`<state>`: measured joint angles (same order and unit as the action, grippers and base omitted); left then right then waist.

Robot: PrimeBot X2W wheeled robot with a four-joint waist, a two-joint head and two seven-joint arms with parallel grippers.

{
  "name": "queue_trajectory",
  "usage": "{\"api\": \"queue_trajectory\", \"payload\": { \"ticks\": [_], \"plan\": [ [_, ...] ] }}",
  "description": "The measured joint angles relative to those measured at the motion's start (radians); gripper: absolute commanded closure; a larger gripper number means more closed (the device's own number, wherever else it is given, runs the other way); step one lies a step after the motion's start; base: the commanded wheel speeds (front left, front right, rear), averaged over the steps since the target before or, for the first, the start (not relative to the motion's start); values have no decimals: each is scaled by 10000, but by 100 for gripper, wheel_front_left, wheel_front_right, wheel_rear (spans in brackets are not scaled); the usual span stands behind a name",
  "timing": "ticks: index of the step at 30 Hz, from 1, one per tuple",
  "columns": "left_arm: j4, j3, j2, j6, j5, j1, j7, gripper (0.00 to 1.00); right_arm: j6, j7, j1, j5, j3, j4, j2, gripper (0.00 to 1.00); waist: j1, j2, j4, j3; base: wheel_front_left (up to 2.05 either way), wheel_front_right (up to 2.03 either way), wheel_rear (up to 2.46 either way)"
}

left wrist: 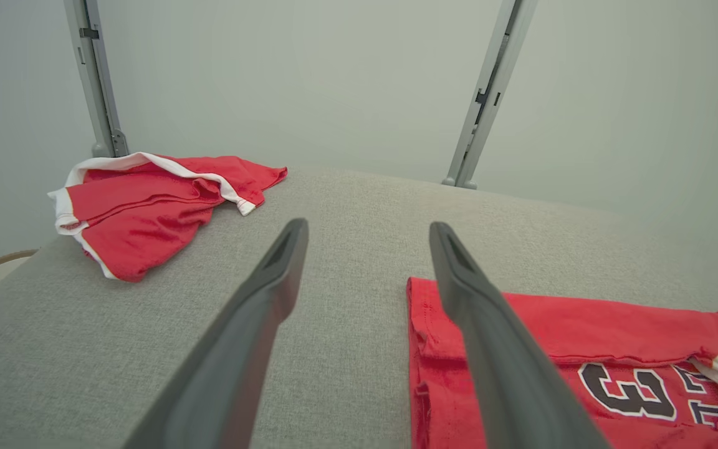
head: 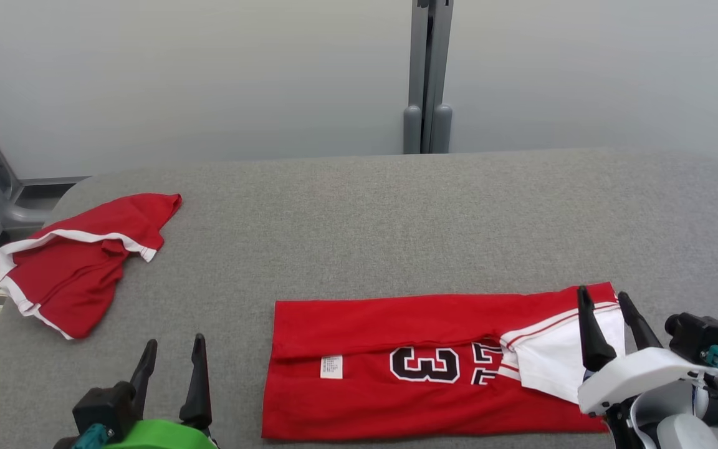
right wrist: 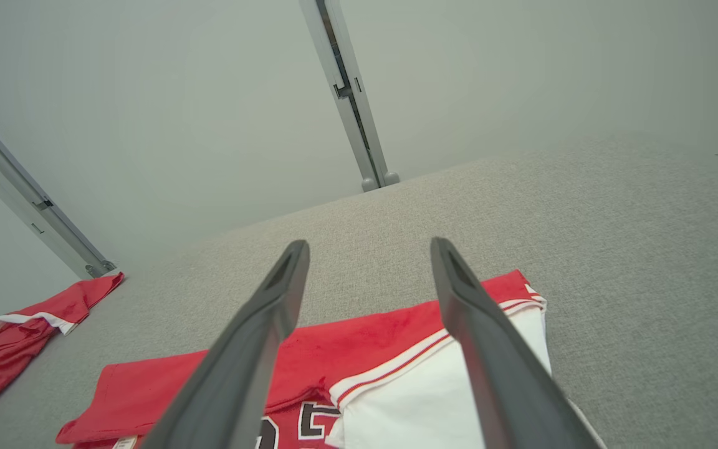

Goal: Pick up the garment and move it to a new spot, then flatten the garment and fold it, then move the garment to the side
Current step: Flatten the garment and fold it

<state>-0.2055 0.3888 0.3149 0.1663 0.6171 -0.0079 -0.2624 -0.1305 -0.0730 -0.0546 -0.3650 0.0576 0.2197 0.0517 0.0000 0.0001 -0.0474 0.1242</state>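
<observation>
Folded red jersey (head: 421, 368), flat on table

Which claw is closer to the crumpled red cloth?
Left. The left gripper is close by the crumpled cloth, on its right; the right gripper is far off, over the jersey.

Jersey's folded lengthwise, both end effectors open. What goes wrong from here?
The right end effector hovers over the loose white flap: a pinch there may catch only the top layer and unfold the jersey.
The left end effector is off the jersey's left edge, so a lift may go uneven.
The crumpled red garment already occupies the left side.
</observation>
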Motion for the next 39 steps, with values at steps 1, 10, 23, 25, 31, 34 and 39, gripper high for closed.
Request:
{"api": "queue_trajectory", "payload": {
  "ticks": [1, 10, 23, 25, 31, 34, 39],
  "plan": [
    [46, 4, -2, 2, -50, 120, -2, 0, 0, -109, 62, 2, -59, 115, 2, 0, 0, 0, -21, 31, 0, 0, 0],
    [247, -10, 58, -169, -245, 693, -2, 0, 0, -1319, 491, -483, -662, 1218, -21, 0, 0, 0, -289, 187, 0, 0, 0],
    [140, 2, 42, -435, -142, 746, 104, 0, 0, -1576, 213, -391, -1068, 1944, -21, 0, 0, 0, -319, -7, 0, 0, 0],
    [138, 40, 50, -445, -153, 741, 105, 0, 0, -1576, 154, -391, -1080, 1973, -25, 0, 0, 0, -319, -35, 0, 0, 0],
    [65, 134, 65, -445, -163, 708, 188, 0, 0, -1530, 62, -412, -1120, 2067, -27, 0, 0, 0, -342, -82, 0, 0, 0],
    [42, 161, 65, -443, -182, 669, 192, 0, 0, -1406, -22, -359, -1020, 2127, -35, 0, 0, 0, -356, -112, 0, 0, 0],
    [21, 188, 65, -443, -186, 619, 190, 0, 0, -244, -336, 253, -167, 2272, -31, 0, 0, 0, -362, -175, 0, 0, 0]
  ]
}}
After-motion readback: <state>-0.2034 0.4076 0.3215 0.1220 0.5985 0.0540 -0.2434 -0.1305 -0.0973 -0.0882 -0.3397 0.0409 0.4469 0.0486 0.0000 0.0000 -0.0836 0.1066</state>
